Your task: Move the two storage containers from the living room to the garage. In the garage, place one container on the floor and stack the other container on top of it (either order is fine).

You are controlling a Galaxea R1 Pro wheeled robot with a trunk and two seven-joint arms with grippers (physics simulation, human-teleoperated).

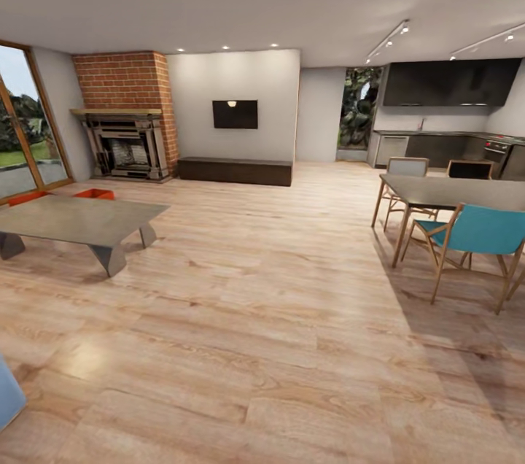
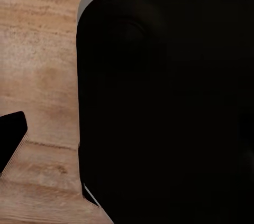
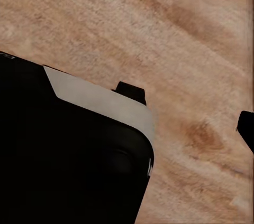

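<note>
Nearest the head camera: light wood-plank floor, glossy, with a blue rounded corner of something at the near left edge. Mid left stands a low table with a flat grey rectangular top on angled grey legs. Just behind its far edge, two orange-red storage containers sit on the planks near the wood-framed glass doors; just their top rims show, one further left, so long axis and heading can't be read. Far wall: red brick fireplace, dark wall TV over a long low dark bench. Right side: dining table with wood-frame chairs, one with a teal seat; dark kitchen units beyond. Both wrist views look down on wood planks past a black rounded-corner body with a grey edge. Small black tips sit at the frame edges; whether either gripper is released or clenched cannot be told.
</note>
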